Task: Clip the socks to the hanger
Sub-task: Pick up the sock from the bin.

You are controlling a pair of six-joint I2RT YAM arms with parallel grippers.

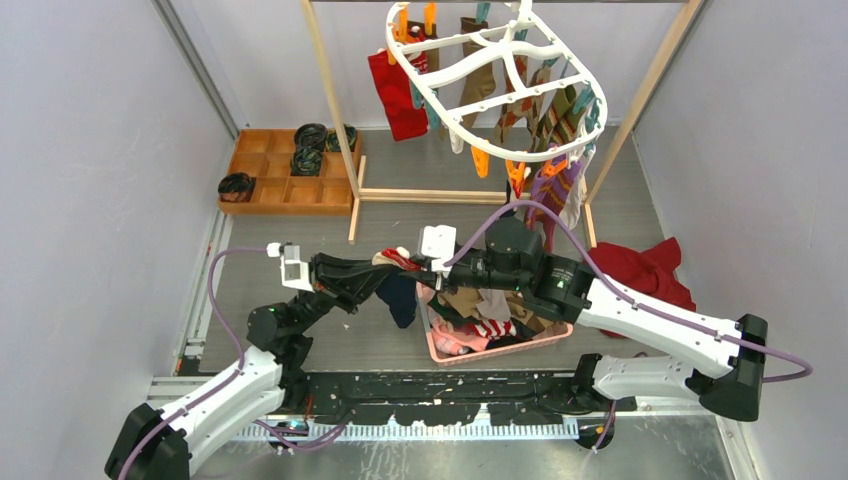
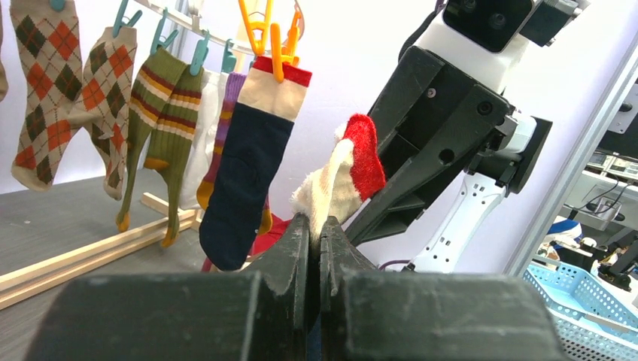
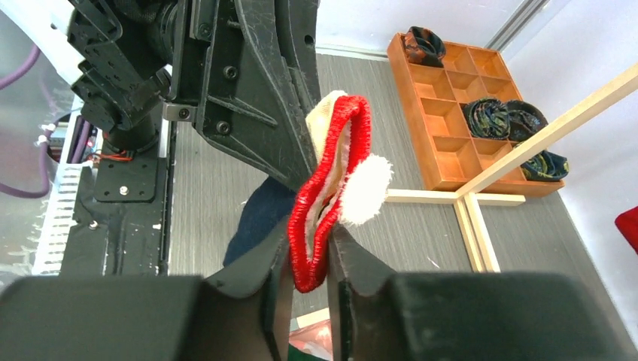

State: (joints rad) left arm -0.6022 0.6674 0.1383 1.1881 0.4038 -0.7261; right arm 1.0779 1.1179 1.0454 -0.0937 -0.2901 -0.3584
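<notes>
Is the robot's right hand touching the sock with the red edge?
Touching. The right wrist view shows the right gripper with its jaws pressed against both sides of the red-cuffed sock, with no gap.

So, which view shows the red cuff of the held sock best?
The right wrist view. The cuff is large and sharp in the middle there, between the fingers of the right gripper. The left wrist view shows the sock from the side, with only part of the cuff. The top view shows it very small.
</notes>
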